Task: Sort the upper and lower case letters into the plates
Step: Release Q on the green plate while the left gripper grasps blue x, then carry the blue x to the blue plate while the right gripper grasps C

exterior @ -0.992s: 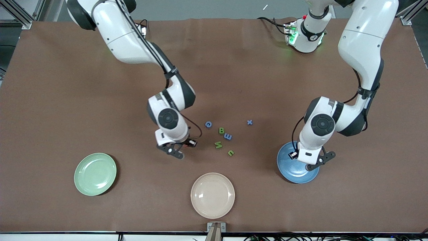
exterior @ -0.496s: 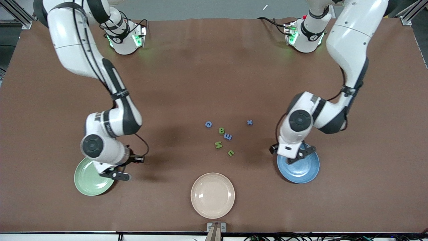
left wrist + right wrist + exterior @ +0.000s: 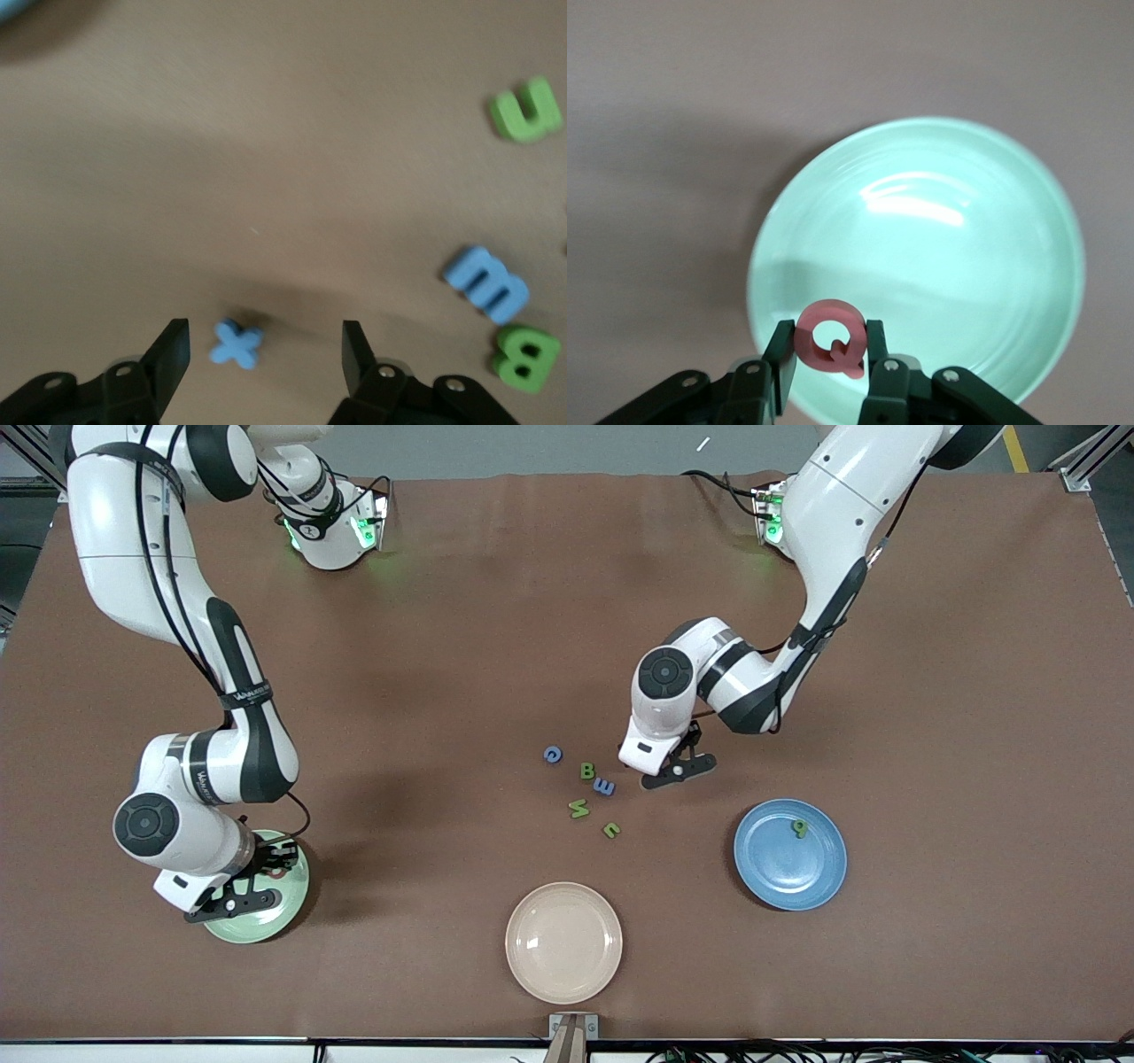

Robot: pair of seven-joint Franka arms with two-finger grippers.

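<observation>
I hold the right tool [image 3: 829, 365] over the pale green plate [image 3: 939, 204], its fingers pinched on the pink Q [image 3: 829, 347], which hangs above the plate's edge rather than its middle. My left tool [image 3: 266, 354] stands wide over the desk [image 3: 930, 691], straddling the blue x [image 3: 236, 343], with that letter closer to one finger than the other.

In the front view the blue plate [image 3: 780, 868] already carries one small green letter [image 3: 800, 828]. Five more lie loose mid-desk: the blue G [image 3: 552, 755], the green B [image 3: 586, 771], the blue m [image 3: 605, 786], a green letter just nearer the camera [image 3: 578, 808] and the green u [image 3: 611, 830]. The cream plate [image 3: 563, 942] sits bare, nearest the camera.

Risks, as I judge them: if I let go now, the Q may strike the rim and bounce onto the desk, because it hangs so near the edge. On the left, the off-centre x could be nudged sideways by the closer finger, or pinched at an arm and twist free. Both letters are small and light, so a hasty lift could flick them.
</observation>
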